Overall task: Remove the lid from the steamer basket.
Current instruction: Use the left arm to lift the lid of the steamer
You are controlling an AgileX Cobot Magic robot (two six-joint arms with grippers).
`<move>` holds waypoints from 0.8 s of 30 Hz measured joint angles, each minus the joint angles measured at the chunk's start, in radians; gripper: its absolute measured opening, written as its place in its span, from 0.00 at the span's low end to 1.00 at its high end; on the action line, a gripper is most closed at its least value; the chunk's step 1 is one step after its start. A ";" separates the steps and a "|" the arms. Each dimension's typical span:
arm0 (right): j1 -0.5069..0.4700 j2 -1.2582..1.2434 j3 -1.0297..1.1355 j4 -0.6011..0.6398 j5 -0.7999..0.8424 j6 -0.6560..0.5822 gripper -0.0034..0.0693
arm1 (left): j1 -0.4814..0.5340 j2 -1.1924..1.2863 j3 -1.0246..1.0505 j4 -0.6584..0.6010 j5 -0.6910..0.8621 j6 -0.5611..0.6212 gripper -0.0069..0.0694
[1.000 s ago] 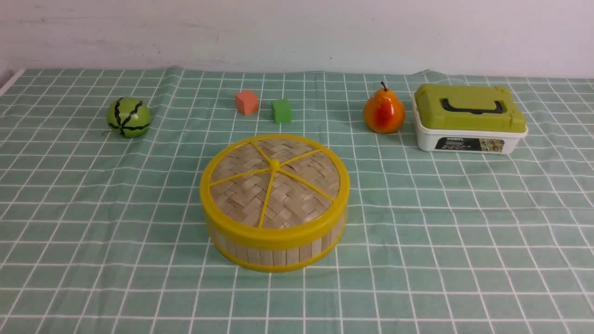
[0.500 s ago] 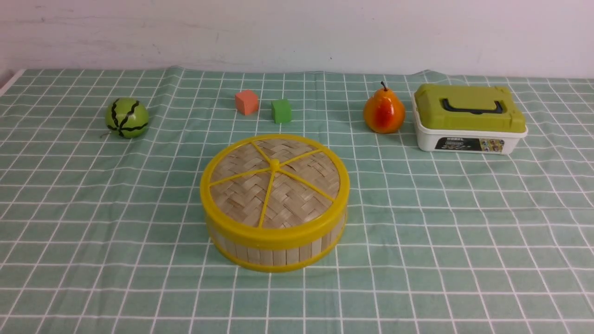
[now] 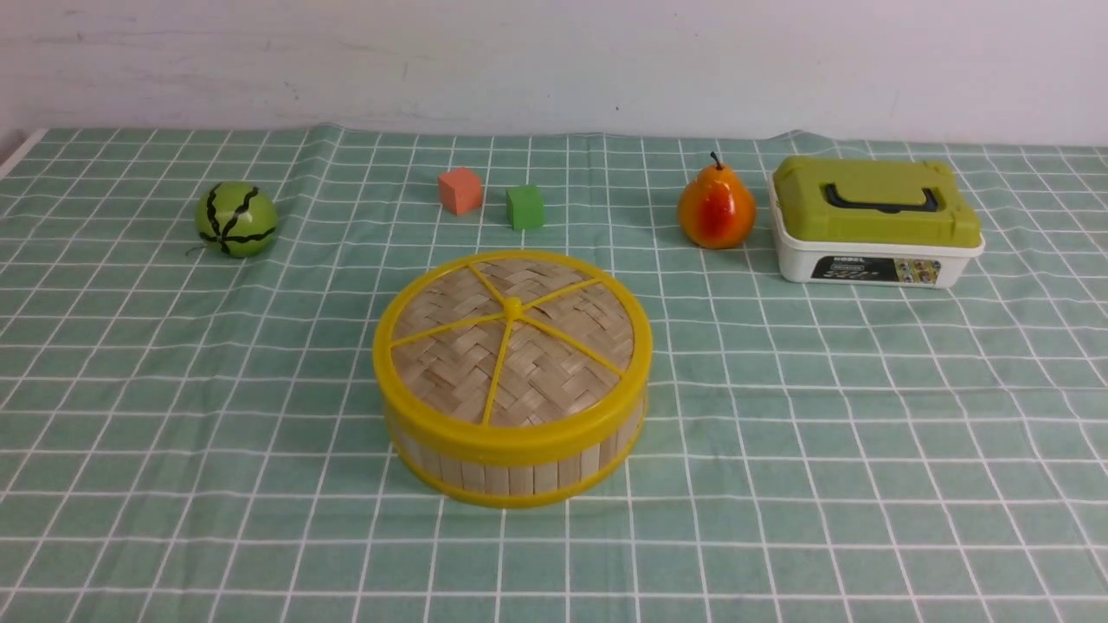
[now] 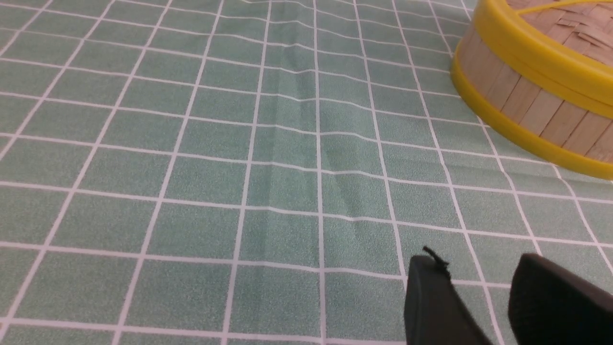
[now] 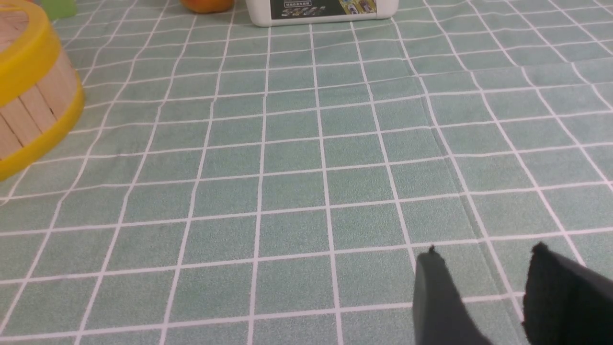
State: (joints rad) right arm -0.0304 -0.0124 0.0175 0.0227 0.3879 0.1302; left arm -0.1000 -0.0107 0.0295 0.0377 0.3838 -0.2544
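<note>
Bamboo lid [image 3: 512, 346] seated on steamer basket [image 3: 511, 476] — left gripper [image 4: 476, 261], right gripper [image 5: 486, 251] both apart over checked cloth [image 4: 191, 167].

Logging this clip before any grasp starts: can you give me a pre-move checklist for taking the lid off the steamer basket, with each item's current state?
1. The lid sits level on the steamer basket, not yet lifted: ok.
2. The centre knob is uncovered, with nothing resting on it: ok.
3. The left gripper is open, with nothing between its fingers: ok.
4. The right gripper is open, with nothing between its fingers: ok.
5. The green cube and the pear stand apart from the basket: ok.
6. A gripper lined up over the lid: not ok; neither arm shows in the front view.
</note>
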 joint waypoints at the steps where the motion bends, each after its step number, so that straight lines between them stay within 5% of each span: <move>1: 0.000 0.000 0.000 0.000 0.000 0.000 0.38 | 0.000 0.000 0.000 0.000 0.000 0.000 0.40; 18: 0.000 0.000 0.000 0.000 0.000 0.000 0.38 | 0.000 0.000 0.000 0.005 -0.034 -0.009 0.40; 21: 0.000 0.000 0.000 0.000 0.000 0.000 0.38 | 0.000 0.000 0.001 -0.118 -0.102 -0.108 0.40; 23: 0.000 0.000 0.000 0.000 0.000 0.000 0.38 | 0.000 0.000 0.001 -0.359 -0.144 -0.288 0.40; 24: 0.000 0.000 0.000 0.000 0.000 0.000 0.38 | 0.000 0.000 0.001 -0.382 -0.150 -0.305 0.40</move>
State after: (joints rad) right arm -0.0304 -0.0124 0.0175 0.0227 0.3879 0.1302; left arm -0.1000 -0.0107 0.0305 -0.3440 0.2341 -0.5589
